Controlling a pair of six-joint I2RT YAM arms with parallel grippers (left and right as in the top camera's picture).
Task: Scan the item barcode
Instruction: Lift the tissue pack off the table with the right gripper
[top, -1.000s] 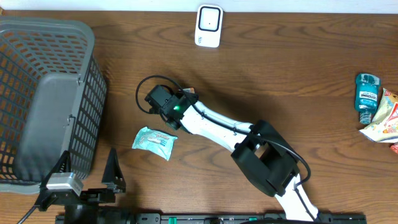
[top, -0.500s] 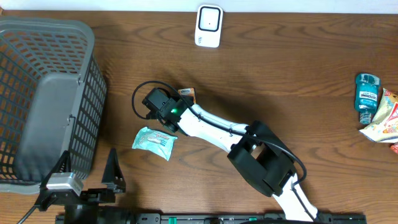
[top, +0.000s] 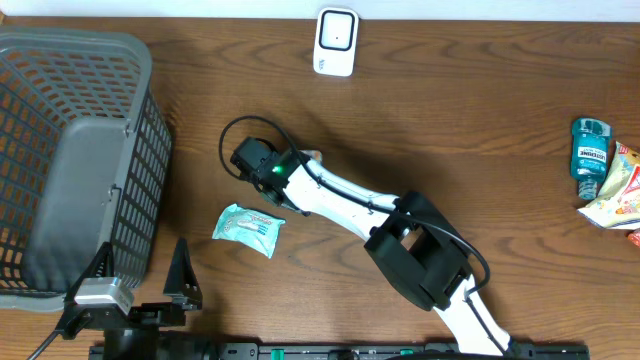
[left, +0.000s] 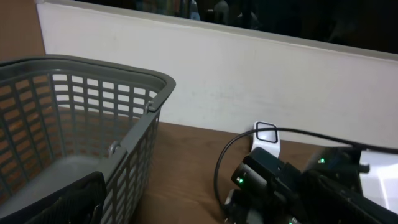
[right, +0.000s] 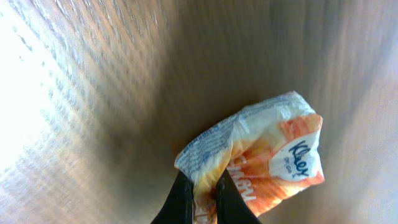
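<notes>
Overhead: the right arm (top: 350, 205) reaches across the middle of the brown bench (top: 480, 100), its wrist hanging just above a teal tissue pack (top: 248, 228) that lies flat and apart from it. From here the wrist hides its own tool. The white barcode scanner (top: 336, 42) stands at the far edge, well apart from the wrist, so the item probably has to be carried there and turned to face it. A grey basket (top: 70, 160) sits at the left, likely for finished goods. A mouthwash bottle (top: 589, 150) and snack packets (top: 615, 195) wait at the right edge. The left tool (top: 140, 275) is parked at the near edge beside the basket, its fingers spread wide with nothing between them.

Left wrist: this camera looks past the basket's rim toward the scanner and the right arm's wrist with its green light. Nothing lies between the left tool's fingers.

Right wrist: the right tool (right: 203, 186) is pressed together on one crumpled corner of an orange and white Kleenex packet (right: 267, 155). The rest of the packet lies off to the side. It appears to be still resting on the wood, not yet lifted. A corner pinch leaves the printed faces uncovered, which suits showing a barcode. No barcode is visible on the face shown.
</notes>
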